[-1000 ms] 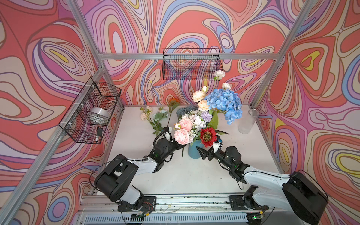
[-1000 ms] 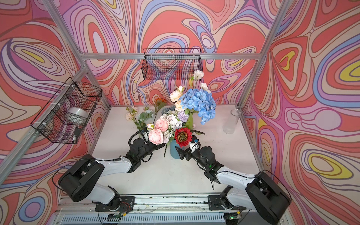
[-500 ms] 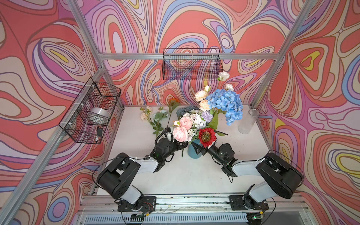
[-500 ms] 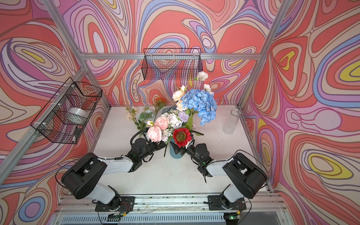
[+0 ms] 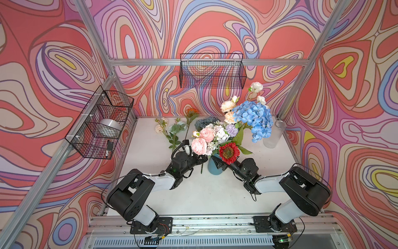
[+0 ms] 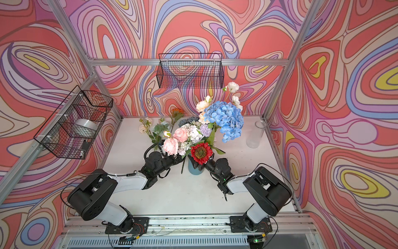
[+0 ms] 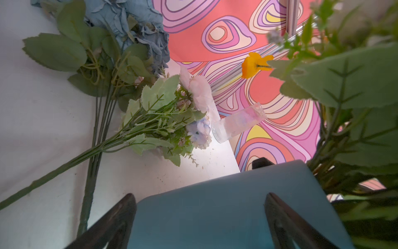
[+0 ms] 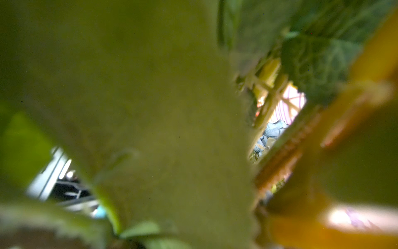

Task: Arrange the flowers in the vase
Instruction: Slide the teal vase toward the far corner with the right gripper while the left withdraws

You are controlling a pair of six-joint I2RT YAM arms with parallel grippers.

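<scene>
Left tool [image 7: 199, 194] stood wide open, its fingers framing the near wall of the teal vase [image 5: 213, 170]; couldn't tell if they touched it. Right tool [image 5: 218, 162] was tucked under the red sunflower [image 5: 228, 152] at the vase rim. Leaves blocked its wrist camera, so whether it was open or closed couldn't be told. Both arms lay low over the counter [image 5: 204, 198], forearms angled inward from the near rail and meeting at the vase. Most flowers [image 5: 224, 135] stood in the vase, with the blue hydrangea [image 5: 255, 117] leaning out right. Loose stems lay on the counter behind: dusty-blue roses [image 5: 204, 123], an orange sunflower [image 5: 192, 111], a cream spray [image 5: 160, 127]. A clear glass [image 5: 274, 133] stood by the right wall.
</scene>
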